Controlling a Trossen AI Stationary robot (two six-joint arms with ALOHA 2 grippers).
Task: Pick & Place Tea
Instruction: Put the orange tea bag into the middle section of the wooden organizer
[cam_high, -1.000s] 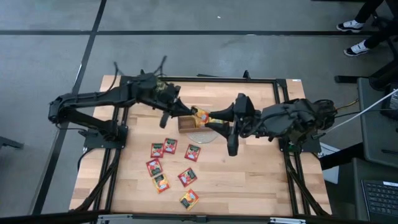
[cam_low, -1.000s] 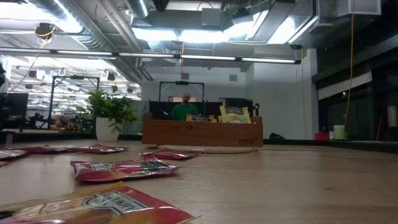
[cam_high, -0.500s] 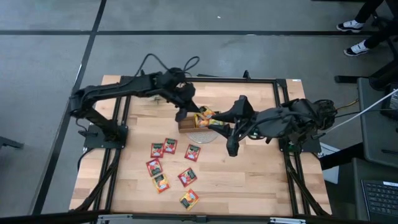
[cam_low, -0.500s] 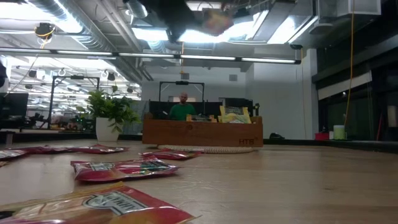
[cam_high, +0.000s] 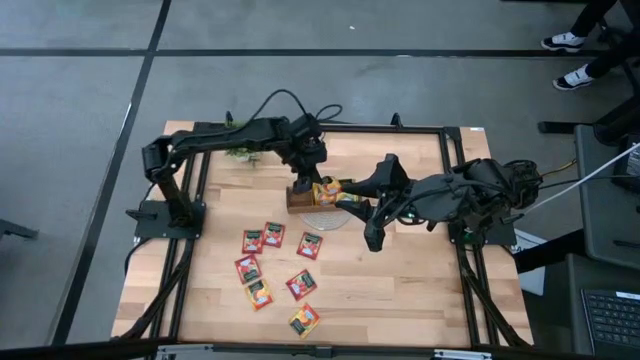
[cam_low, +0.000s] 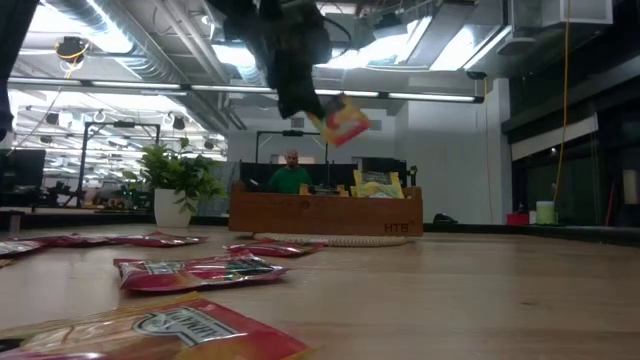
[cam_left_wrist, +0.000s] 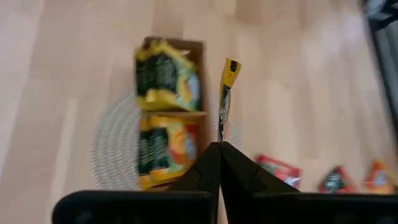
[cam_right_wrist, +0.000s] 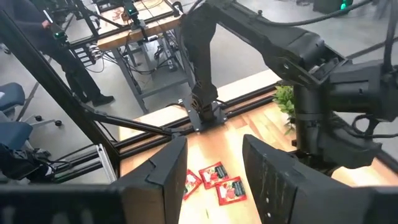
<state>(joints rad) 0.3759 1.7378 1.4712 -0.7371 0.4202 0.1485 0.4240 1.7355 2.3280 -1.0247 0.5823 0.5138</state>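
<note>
While the right arm waits at the right side of the wooden counter (cam_high: 400, 270) with its right pincer (cam_right_wrist: 214, 165) released, fingers spread apart, the left arm reaches across from the far left corner. The left pincer (cam_low: 300, 100) hangs in the air above the long wooden tray (cam_low: 325, 213), clenched on one orange and yellow tea sachet (cam_low: 343, 120). From table height, that sachet dangles tilted below the dark fingers, clear of the tray's rim. From the left wrist, the held sachet (cam_left_wrist: 226, 99) appears edge-on, pinched between the closed fingertips, just beside the tray, whose two visible compartments hold yellow-green and orange sachets (cam_left_wrist: 168, 81). The tray sits on a round woven mat (cam_left_wrist: 115, 146) near the middle of the counter, toward the far side. Seven loose red and orange sachets (cam_high: 275, 262) lie flat on the counter nearer the front, scattered well apart from the tray, closest among them a red one (cam_high: 310, 245) just beside the mat. A small green potted plant (cam_low: 178, 185) stands at the far left of the counter. Beyond the counter, a person in a green top (cam_low: 292, 176) is seen in the room.
</note>
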